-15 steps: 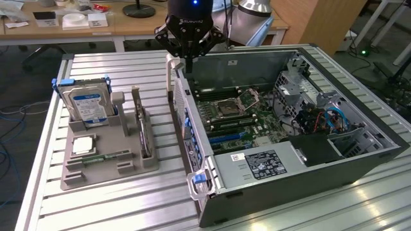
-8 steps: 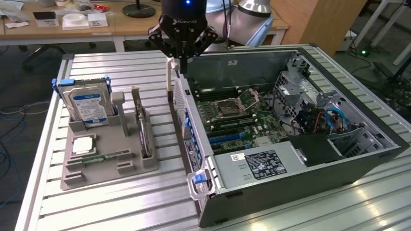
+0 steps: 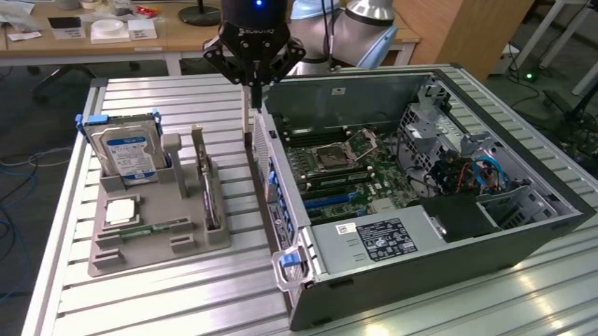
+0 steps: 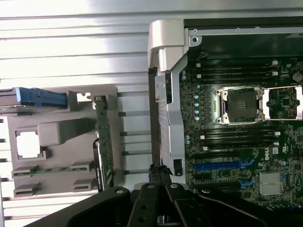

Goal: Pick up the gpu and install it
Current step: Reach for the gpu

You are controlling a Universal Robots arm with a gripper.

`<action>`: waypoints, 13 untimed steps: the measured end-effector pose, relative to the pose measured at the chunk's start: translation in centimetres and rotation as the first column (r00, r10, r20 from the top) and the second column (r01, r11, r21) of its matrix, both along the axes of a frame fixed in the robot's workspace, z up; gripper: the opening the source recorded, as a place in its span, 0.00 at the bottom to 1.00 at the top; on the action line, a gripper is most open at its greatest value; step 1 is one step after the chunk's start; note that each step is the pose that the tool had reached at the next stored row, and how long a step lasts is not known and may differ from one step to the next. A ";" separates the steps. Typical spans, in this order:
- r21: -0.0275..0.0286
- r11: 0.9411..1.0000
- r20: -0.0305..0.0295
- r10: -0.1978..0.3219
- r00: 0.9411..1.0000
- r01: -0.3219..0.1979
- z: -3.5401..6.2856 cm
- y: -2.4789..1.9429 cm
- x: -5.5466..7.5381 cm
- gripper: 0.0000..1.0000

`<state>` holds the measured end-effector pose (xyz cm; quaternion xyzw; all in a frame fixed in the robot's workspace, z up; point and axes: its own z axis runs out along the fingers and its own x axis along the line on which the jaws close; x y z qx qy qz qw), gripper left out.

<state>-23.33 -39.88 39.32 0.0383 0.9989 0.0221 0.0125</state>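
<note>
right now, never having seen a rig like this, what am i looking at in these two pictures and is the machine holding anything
The machine is a robot arm ending in a black gripper, its two-fingered hand. One picture comes from a camera standing off the arm; the other from a camera on the wrist, looking down past the gripper. On the slatted table lie a grey tray and an open computer case. The tray carries a hard drive, a memory stick and the gpu, a thin card standing on edge. The gripper is shut, high up, roughly over the case wall nearest the tray. The gpu is not in it.
</note>
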 end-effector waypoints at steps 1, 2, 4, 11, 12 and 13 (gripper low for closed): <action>0.000 1.000 0.000 0.000 1.000 0.000 -0.01 0.00 -0.2 0.11; 0.000 1.000 0.000 0.000 1.000 0.000 -0.01 0.00 -0.4 0.11; 0.000 1.000 0.000 0.000 1.000 0.000 -0.01 0.00 -0.8 0.11; 0.000 1.000 0.000 -0.001 1.000 0.001 -0.01 0.00 -2.1 0.11; 0.000 1.000 0.000 -0.001 1.000 0.001 -0.01 0.00 -2.3 0.11; 0.000 1.000 0.000 -0.001 1.000 0.001 -0.01 0.00 -2.5 0.11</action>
